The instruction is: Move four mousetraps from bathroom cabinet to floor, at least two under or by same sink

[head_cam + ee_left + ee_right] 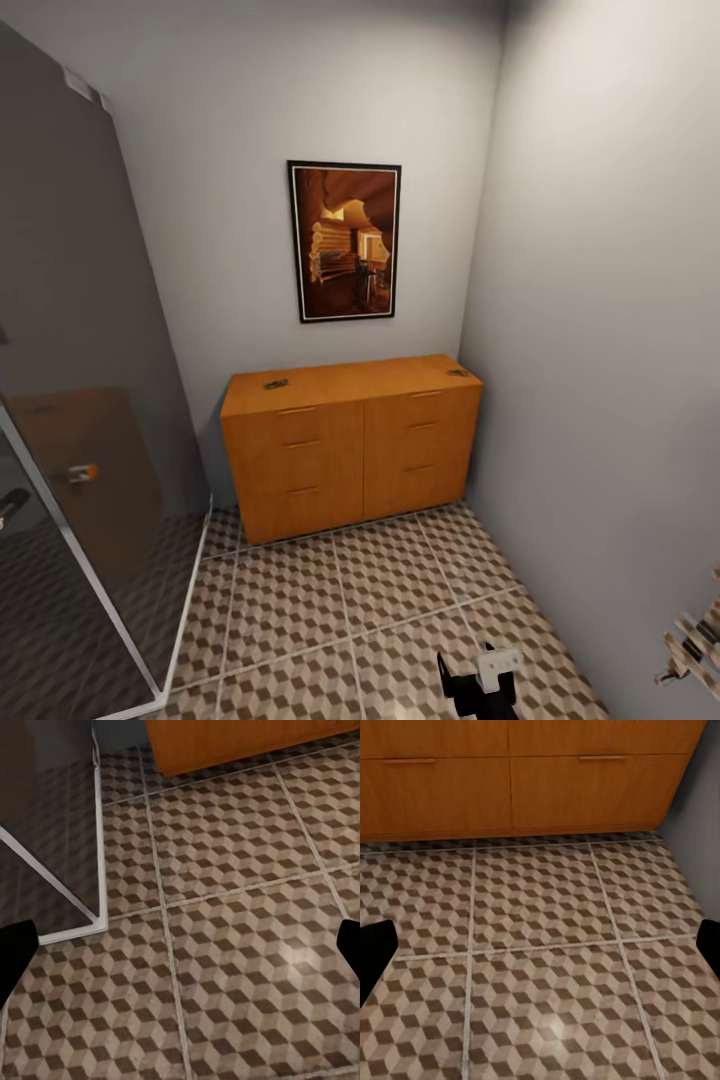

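Cabinet (350, 445): against the far wall on the tiled floor (330, 610), drawers closed. Two mousetraps on top, one (275, 384) near its left end, one (458, 373) at its right. Both grippers' jaws spread wide, empty, over floor.

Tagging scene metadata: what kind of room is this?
Probably a bathroom: a glass shower enclosure with white frame, cube-patterned brown-beige floor tiles, and an orange-brown wooden chest of drawers under a framed picture.

cabinet (525, 787) drawers shut | bathroom floor (547, 967) bare | tool (540, 949) fingertips spread
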You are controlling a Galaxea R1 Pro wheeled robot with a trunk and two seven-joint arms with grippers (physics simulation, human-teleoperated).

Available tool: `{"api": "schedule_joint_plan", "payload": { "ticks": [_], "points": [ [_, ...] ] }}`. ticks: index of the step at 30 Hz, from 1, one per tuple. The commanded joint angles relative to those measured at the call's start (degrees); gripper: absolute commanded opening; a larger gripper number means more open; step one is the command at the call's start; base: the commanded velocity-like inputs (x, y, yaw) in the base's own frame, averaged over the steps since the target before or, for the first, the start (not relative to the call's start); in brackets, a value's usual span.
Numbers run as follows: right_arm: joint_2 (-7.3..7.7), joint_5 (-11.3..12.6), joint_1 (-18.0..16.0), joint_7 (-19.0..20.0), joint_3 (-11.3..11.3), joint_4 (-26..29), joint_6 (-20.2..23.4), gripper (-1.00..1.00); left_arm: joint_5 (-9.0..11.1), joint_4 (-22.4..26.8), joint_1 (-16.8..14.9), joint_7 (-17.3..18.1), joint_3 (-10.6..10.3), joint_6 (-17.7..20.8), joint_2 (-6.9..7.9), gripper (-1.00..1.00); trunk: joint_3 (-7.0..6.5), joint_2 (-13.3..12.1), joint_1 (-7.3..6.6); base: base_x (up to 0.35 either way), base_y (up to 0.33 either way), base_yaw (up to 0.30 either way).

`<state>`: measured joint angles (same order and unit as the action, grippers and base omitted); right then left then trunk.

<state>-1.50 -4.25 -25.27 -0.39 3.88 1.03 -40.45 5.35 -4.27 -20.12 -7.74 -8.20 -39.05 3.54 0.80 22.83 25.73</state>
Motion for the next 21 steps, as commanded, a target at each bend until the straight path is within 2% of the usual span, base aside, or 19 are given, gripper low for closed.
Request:
{"api": "schedule_joint_plan", "payload": {
  "ticks": [1,21],
  "points": [
    [0.0,0.1,0.0,0.0,0.3,-0.1,-0.2,1.0,0.5,-0.2,-0.1,0.0,-0.5,-0.3,-0.02,1.0,0.08,0.1,0.05,0.204,0.0,0.0],
    [0.0,0.1,0.0,0.0,0.3,-0.1,-0.2,1.0,0.5,-0.2,-0.1,0.0,-0.5,-0.3,-0.02,1.0,0.08,0.1,0.05,0.192,0.0,0.0]
  ]
}}
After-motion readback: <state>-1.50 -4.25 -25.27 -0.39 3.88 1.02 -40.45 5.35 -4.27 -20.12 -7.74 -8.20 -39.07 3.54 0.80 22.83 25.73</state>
